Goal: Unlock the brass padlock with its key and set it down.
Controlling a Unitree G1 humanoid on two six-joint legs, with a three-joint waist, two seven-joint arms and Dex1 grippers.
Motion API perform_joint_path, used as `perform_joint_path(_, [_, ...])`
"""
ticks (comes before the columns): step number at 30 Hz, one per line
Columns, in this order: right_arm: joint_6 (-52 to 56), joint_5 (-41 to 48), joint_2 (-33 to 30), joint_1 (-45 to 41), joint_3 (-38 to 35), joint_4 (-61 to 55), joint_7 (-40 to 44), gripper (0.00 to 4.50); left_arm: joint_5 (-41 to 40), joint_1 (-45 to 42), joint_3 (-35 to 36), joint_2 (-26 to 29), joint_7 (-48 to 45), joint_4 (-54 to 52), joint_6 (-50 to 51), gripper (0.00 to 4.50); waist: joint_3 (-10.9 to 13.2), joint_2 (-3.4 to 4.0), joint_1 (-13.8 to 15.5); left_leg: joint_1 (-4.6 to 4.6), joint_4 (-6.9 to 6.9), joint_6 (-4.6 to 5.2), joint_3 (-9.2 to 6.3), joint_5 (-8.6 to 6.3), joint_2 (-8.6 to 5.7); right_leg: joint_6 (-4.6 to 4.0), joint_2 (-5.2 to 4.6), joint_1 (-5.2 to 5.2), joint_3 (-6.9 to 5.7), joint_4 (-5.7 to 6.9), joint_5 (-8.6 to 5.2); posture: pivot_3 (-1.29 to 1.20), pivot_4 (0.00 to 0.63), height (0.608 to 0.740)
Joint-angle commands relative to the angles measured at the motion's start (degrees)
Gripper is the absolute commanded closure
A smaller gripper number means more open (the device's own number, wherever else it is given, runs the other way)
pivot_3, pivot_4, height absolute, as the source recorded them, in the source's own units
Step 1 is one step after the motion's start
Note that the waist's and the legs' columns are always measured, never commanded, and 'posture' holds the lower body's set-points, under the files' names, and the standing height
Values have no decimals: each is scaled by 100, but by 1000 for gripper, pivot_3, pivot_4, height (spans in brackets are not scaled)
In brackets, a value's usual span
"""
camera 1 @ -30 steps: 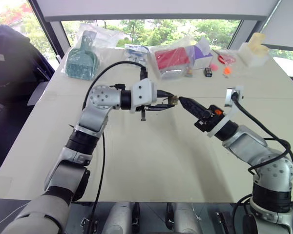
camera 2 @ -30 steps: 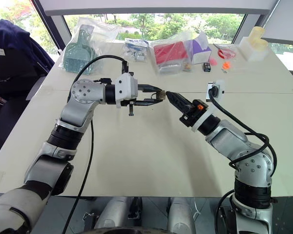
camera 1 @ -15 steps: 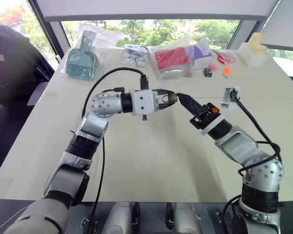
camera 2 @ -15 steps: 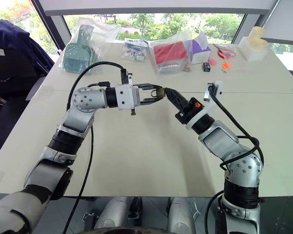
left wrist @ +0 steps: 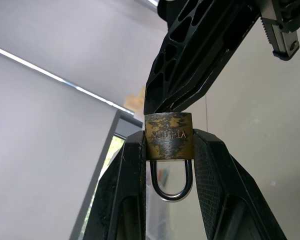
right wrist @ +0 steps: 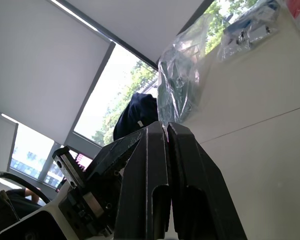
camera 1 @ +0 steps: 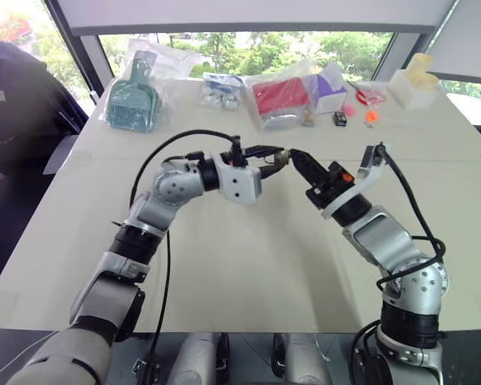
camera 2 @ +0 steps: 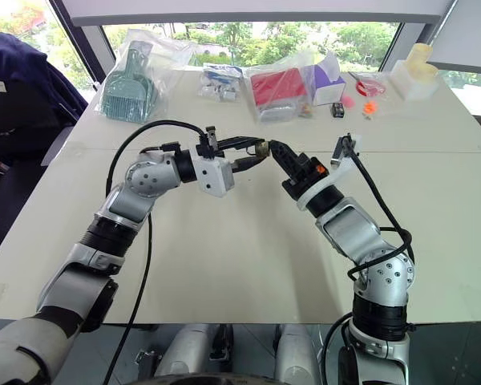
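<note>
1. Brass padlock [left wrist: 168,135] was pinched between the two black fingers of the left gripper [left wrist: 168,150], held in the air above the middle of the table [camera 1: 248,273]; its silver shackle hung in the gap between the fingers, on the wrist side of the body.
2. The left gripper was clamped on the lock body, pointing across toward the robot's right.
3. The right gripper [camera 1: 293,156] had its fingers pressed together, tip brought right up to the padlock's free face; whether it touched could not be told.
4. The key could not be made out between those closed fingers.
5. The table was a pale, cream-coloured top with a straight seam running across it behind the arms; the area under both grippers was bare.
6. Along the far edge lay a green brush-like item in a clear bag [camera 1: 134,100], a small bag of bluish parts [camera 1: 220,88], a bagged red box [camera 1: 282,98], a purple and white carton [camera 1: 332,87], a small black object [camera 1: 341,119], some orange and pink bits [camera 1: 370,116], and a white box with a pale yellow piece [camera 1: 417,80].
7. Behind the table ran wide windows [camera 1: 248,48] with green trees outside; a dark garment [camera 1: 20,104] hung over something at the robot's left.
</note>
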Motion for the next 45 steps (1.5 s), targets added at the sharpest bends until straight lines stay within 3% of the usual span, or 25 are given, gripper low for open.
perform_joint_path(1, [-56, 161, 9, 17, 6, 319, -447, 4412, 25, -440, 86, -131, 540, -343, -614, 3769, 0, 0, -13, 0, -1, 0, 0, 0, 0, 0, 0, 0, 0, 0, 0, 0, 150, 735])
perform_joint_path(7, [-146, 429, -36, -43, 37, 440, -747, 4412, 419, -585, 41, -73, 958, -86, -947, 3769, 0, 0, -102, 0, -5, 1, 1, 0, 0, 1, 0, 0, 0, 0, 1, 0, 150, 735])
perform_joint_path(11, [-203, -39, -343, -85, 45, 82, -13, 4412, -251, -530, -130, -125, 216, 98, -403, 3769, 0, 1, -92, 1, -8, 0, 3, 0, 1, 3, 0, -2, 0, 3, 1, 0, 150, 735])
perform_joint_path(14, [-171, -303, -807, -60, -46, -204, 690, 3555, -723, -542, -194, -103, -374, 174, 29, 3769, 1, 1, -78, -1, -4, 1, 4, -1, 0, 1, -1, 0, 0, -1, 0, 0, 150, 735])
perform_joint_path(19, [143, -506, -1722, 42, -97, -242, 1728, 1095, -870, -648, -229, -32, -646, 325, -20, 3769, 1, 1, -96, 0, -4, 7, 5, -4, 0, 2, -3, 0, 1, -5, 0, 0, 150, 735])
perform_joint_path(24, [212, -725, -1997, -11, -34, -178, 2180, 1095, -900, -680, -214, -49, -711, 356, -44, 3769, 1, 1, -90, 2, -4, 6, 4, -4, 5, 2, -1, -1, 0, -2, 0, 0, 150, 735])
perform_joint_path(35, [189, -1174, -1765, -184, 146, 108, 2502, 1095, -989, -498, -272, -60, -797, 30, 105, 3769, 1, 1, -81, 1, -2, 6, 4, -4, 3, 2, -4, 0, 0, -4, 0, 0, 150, 735])
perform_joint_path(38, [169, -1244, -1696, -204, 115, 190, 2505, 1912, -963, -480, -287, -58, -815, 35, 108, 3769, 1, 1, -83, 1, -2, 6, 4, -3, 2, 2, -4, 0, 0, -4, 0, 0, 150, 735])
perform_joint_path(43, [216, -1275, -1624, -184, 70, 197, 2553, 4438, -942, -517, -276, -70, -821, 84, 115, 3769, 1, 1, -80, 1, -2, 6, 4, -3, 3, 2, -3, -1, 0, -3, 1, 0, 150, 735])
perform_joint_path(45, [268, -1237, -1624, -134, 64, 157, 2595, 4438, -933, -539, -270, -69, -816, 120, 113, 3769, 1, 1, -80, 1, -1, 6, 4, -3, 2, 2, -4, 0, 0, -3, 1, 0, 150, 735])
